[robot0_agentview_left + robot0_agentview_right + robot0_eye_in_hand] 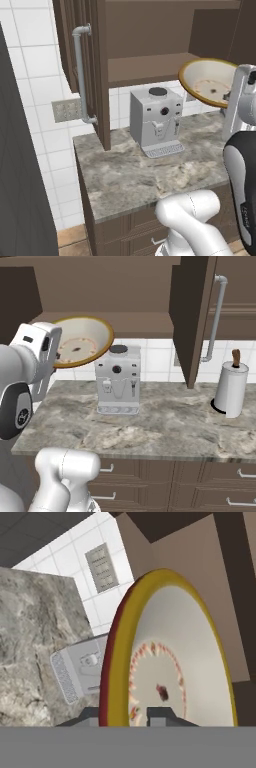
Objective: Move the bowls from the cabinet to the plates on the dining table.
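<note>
One bowl (170, 657) is in the grasp: in the hand view its yellow-brown rim passes between the two dark fingers (160, 714), which are closed on that rim. The bowl is cream inside with a ring of reddish marks and a dark spot at the centre. In the left base view the same bowl (207, 82) hangs tilted in the air at the right, above the desk (150, 170) and level with the lower shelf of the cabinet (145, 67), outside it. In the right base view it (80, 341) stands tilted beside the white wrist, its hollow facing the camera.

Below and beyond the bowl, one grey coffee machine (118, 381) stands on the mottled stone desk, against the white tiled wall. One paper towel roll (231, 388) stands upright on a dark base well to the right of the machine.

Farther up, one cabinet door (82, 65) stands open on the left side with a long silver bar handle (80, 75), and a second open door (192, 316) with its own handle (215, 318) hangs on the right side. One outlet plate (66, 110) sits on the tiles.
</note>
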Motion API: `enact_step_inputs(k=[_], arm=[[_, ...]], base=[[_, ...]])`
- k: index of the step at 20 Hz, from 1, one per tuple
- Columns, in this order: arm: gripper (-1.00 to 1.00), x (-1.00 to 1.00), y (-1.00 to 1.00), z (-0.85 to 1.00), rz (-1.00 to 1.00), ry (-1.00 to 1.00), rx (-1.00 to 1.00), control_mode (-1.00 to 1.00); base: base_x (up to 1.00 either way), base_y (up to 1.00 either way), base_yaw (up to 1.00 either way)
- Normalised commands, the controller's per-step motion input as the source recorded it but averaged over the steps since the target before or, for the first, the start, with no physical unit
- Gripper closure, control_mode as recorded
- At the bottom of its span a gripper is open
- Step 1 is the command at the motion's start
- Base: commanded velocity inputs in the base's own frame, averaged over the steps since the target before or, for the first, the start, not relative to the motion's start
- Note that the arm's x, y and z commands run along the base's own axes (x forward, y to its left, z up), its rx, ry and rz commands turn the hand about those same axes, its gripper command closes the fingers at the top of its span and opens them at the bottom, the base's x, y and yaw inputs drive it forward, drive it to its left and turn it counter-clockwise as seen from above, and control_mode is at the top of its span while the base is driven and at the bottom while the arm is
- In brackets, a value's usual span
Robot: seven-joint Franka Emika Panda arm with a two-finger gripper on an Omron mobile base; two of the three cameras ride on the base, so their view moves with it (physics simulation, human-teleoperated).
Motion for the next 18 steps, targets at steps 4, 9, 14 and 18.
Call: enact_step_inputs(k=[4,9,14,18], arm=[[1.0,-0.1,0.0,0.06,0.01,0.0,0.0,-1.0],[1.0,-0.02,0.0,0.01,0.0,0.0,0.0,1.0],[1.0,0.0,0.0,0.0,0.0,0.0,0.0,1.0],[1.0,0.0,0.0,0.0,0.0,0.0,0.0,1.0]], base=[[0.0,0.0,0.0],[0.0,0.01,0.0],[-0.03,0.01,0.0],[-0.48,-0.01,-0.01]])
